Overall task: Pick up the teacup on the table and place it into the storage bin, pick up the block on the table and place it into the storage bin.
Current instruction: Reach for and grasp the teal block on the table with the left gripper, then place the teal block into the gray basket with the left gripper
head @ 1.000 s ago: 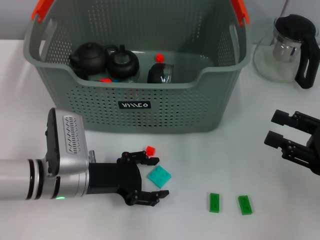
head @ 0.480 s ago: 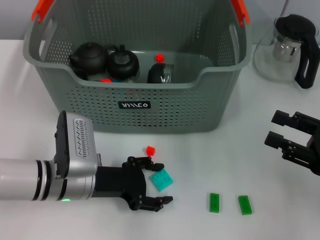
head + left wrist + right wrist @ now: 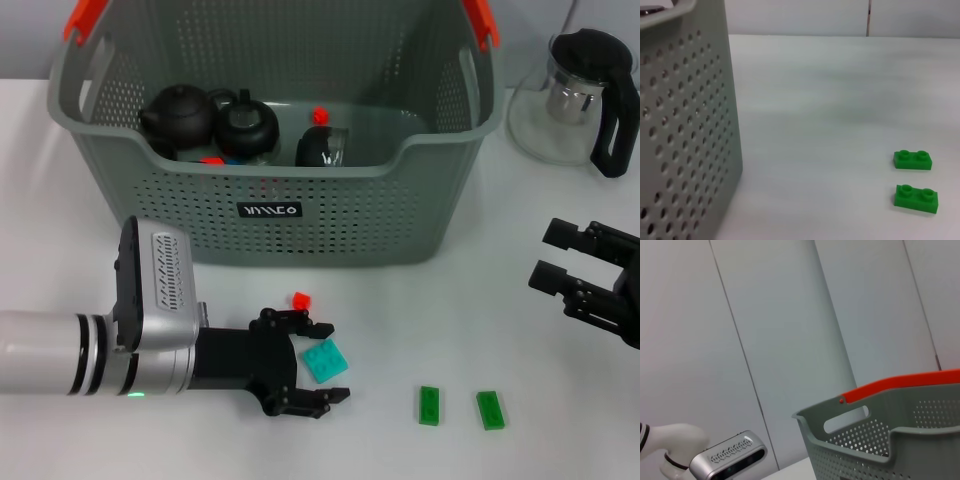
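Fingers of the left hand (image 3: 312,362) are spread open around the teal block (image 3: 324,360), which lies flat on the white bench (image 3: 420,310) between them. Just beyond the upper finger a small red block (image 3: 300,299) is seen. Off to the hand's right two green blocks (image 3: 429,405) (image 3: 489,409) lie side by side. Farther on stands the storage bin (image 3: 300,190), with dark teapots (image 3: 178,113) inside. The right hand (image 3: 560,260) is held open near the bench's right edge, before a glass teapot (image 3: 585,92).
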### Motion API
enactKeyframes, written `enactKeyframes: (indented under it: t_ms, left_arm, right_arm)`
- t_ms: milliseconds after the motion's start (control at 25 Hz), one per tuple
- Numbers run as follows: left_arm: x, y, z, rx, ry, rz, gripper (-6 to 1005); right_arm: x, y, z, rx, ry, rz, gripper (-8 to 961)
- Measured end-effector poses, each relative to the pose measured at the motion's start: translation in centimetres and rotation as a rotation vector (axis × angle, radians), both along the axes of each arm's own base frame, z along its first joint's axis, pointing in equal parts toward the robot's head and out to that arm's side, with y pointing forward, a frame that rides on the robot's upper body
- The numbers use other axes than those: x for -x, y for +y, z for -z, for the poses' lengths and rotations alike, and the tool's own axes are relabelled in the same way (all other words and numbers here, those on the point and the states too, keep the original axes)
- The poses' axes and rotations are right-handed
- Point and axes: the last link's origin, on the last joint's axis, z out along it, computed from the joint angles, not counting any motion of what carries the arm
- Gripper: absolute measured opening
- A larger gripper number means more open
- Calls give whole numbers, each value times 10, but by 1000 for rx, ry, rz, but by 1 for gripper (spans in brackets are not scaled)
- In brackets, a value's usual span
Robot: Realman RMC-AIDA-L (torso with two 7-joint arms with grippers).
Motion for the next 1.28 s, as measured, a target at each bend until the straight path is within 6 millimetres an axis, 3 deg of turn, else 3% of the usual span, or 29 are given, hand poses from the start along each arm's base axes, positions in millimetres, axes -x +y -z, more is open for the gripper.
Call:
enactKeyframes:
  t_ms: [280,480,680,920,1120,1280]
  left_arm:
    - [3,0,0,-28,23,43,801]
    - [4,2,-2,-41,25,46,663]
    - [2,4,-6,-51,15,42,432]
    - [-1,4,-15,-34,-20,23,396]
    - [-12,-2,-46,17,-138,5,396]
    - [-21,-7,-92,36,-329,1,397]
  right_arm:
    - [0,1,-1,-2,-3,-3,669]
    - [0,1,-1,-6,-1,-2,669]
    - [0,1,-1,-8,-1,-1,668]
    - [0,1,-2,-7,0,-1,669]
    - [1,1,-2,-7,0,-6,669]
    - [1,1,-2,-7,-1,-5,669]
